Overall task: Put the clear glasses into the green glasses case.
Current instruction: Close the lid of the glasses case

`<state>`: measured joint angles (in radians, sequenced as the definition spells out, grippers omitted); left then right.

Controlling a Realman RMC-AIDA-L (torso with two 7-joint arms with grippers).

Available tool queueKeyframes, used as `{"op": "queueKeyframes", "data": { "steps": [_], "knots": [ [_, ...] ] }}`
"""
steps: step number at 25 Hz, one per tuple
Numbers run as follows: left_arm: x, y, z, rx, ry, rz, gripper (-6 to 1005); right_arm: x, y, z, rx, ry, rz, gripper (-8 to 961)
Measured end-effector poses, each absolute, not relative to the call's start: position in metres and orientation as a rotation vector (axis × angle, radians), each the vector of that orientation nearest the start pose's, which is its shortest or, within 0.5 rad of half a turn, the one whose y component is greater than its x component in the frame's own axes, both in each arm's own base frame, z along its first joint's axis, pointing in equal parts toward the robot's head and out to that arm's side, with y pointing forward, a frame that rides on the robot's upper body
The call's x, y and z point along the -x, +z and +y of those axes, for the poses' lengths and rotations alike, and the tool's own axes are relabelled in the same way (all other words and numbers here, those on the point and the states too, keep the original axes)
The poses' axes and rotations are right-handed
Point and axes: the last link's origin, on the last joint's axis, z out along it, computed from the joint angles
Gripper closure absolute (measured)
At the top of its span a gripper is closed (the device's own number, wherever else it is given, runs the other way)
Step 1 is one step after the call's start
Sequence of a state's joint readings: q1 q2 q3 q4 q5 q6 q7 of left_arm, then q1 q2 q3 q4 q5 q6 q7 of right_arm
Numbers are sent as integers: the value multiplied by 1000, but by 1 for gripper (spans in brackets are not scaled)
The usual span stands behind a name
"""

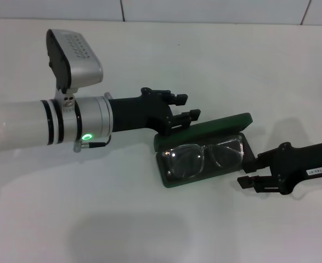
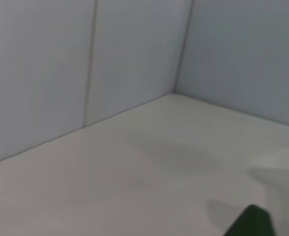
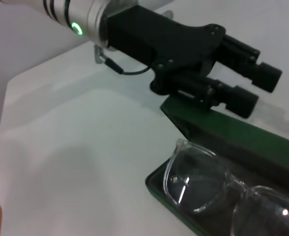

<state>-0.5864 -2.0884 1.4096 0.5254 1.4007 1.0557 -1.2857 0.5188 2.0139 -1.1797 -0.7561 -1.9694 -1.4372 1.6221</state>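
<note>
Glasses of clear plastic, the clear glasses point(image 1: 205, 158), lie lens-up inside the open green glasses case point(image 1: 174, 181), filling its dark-lined tray from end to end; the right wrist view shows one lens point(image 3: 196, 184) catching a small white glint against the lining. The case sits near the middle of a plain white table point(image 1: 150, 230), its lid point(image 1: 204, 130) raised behind the tray on the far side. The left gripper point(image 1: 189, 107) reaches in from the robot's left, its black fingers spread apart and holding nothing, with the lower one point(image 1: 193, 115) just above the lid's far edge; whether it touches the lid cannot be told. Behind it runs the silver wrist with a lit green ring point(image 1: 86, 137) and a grey camera housing point(image 1: 75, 55) mounted on top. The right gripper point(image 1: 247, 174) comes in low from the robot's right, its black fingers parted at the right end of the case, one by the tray's corner; contact cannot be confirmed. Soft shadows of both arms fall on the tabletop. Pale panelled walls point(image 2: 134, 49) enclose the table, meeting in a corner in the left wrist view, where a dark green tip of the case point(image 2: 252, 223) shows at the frame's edge.
</note>
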Motion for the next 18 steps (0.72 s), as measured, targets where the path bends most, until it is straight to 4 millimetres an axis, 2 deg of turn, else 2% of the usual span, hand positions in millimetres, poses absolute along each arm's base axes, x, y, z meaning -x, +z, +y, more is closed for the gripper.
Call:
{"op": "queueKeyframes", "data": {
  "steps": [18],
  "knots": [
    [216,-92,344,2760,-631,-509,474,-241,-34,334,2998,323,637,568]
  ]
}}
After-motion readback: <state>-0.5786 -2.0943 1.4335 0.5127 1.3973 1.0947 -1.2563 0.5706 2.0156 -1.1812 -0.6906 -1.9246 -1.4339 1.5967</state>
